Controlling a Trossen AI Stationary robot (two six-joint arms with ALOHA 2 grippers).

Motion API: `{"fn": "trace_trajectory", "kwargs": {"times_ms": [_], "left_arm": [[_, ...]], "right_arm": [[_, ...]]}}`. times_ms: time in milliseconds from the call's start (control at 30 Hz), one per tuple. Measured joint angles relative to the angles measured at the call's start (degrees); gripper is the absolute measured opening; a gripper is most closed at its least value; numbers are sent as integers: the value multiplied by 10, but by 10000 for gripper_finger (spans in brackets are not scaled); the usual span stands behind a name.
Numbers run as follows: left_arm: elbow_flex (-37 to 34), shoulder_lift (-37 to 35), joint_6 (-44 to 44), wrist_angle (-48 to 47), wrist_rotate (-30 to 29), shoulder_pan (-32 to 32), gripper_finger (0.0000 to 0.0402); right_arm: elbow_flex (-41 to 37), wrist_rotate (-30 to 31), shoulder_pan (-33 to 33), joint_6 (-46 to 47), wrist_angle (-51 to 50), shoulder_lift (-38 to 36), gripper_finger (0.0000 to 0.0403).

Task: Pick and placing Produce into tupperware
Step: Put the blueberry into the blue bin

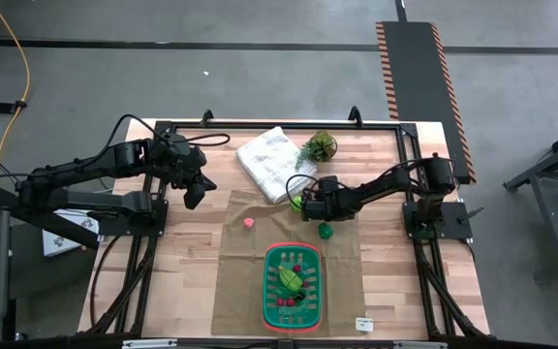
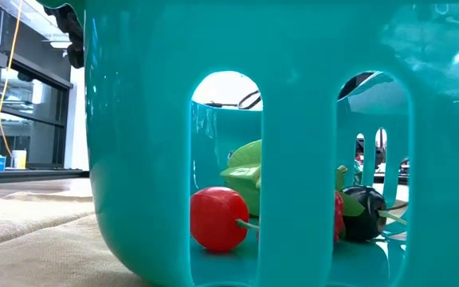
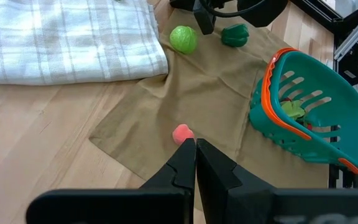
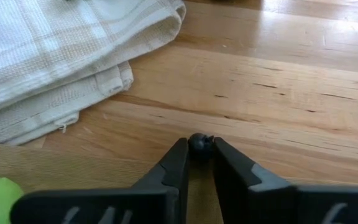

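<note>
The green tupperware basket point(image 1: 293, 286) with an orange rim stands on a brown cloth point(image 1: 245, 262) near the front and holds several produce pieces, among them a red ball point(image 2: 217, 219). On the cloth lie a pink piece point(image 3: 182, 134), a light-green ball point(image 3: 183, 38) and a dark-green piece point(image 3: 235, 34). My right gripper point(image 1: 310, 206) is low beside the light-green ball, shut on a tiny dark round piece point(image 4: 199, 143). My left gripper point(image 3: 195, 146) hangs shut above the table's left part and holds nothing. My right gripper pinches the tiny dark round piece point(image 4: 199, 142) between its two fingers, only at their free ends. The fingers slant down from the table's right side. The piece is low over the wood near the cloth's edge; whether it rests there I cannot tell.
A folded white cloth point(image 1: 274, 160) and a small leafy plant point(image 1: 318, 147) lie at the far middle of the table. Bare wood point(image 1: 187, 281) shows left of the brown cloth. A small white tag point(image 1: 363, 324) lies near the front right.
</note>
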Motion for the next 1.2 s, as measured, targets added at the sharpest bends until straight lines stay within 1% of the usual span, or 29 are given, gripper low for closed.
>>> {"fn": "trace_trajectory", "kwargs": {"times_ms": [300, 400, 533, 667, 833, 1033, 1200], "left_arm": [[0, 0, 0, 0, 0, 0, 3], [0, 0, 0, 0, 0, 0, 3], [0, 0, 0, 0, 0, 0, 3], [0, 0, 0, 0, 0, 0, 3], [0, 0, 0, 0, 0, 0, 3], [0, 0, 0, 0, 0, 0, 3], [0, 0, 0, 0, 0, 0, 3]], "right_arm": [[1, 1, 0, -1, 1, 0, 40], [13, -7, 0, -8, 1, 0, 39], [36, 0, 0, -30, -6, 0, 36], [60, 18, 0, -33, -38, 0, 35], [77, 23, -1, -35, -78, 0, 35], [94, 17, 0, -48, -90, -1, 35], [140, 5, 1, -72, -136, -1, 35]]}}
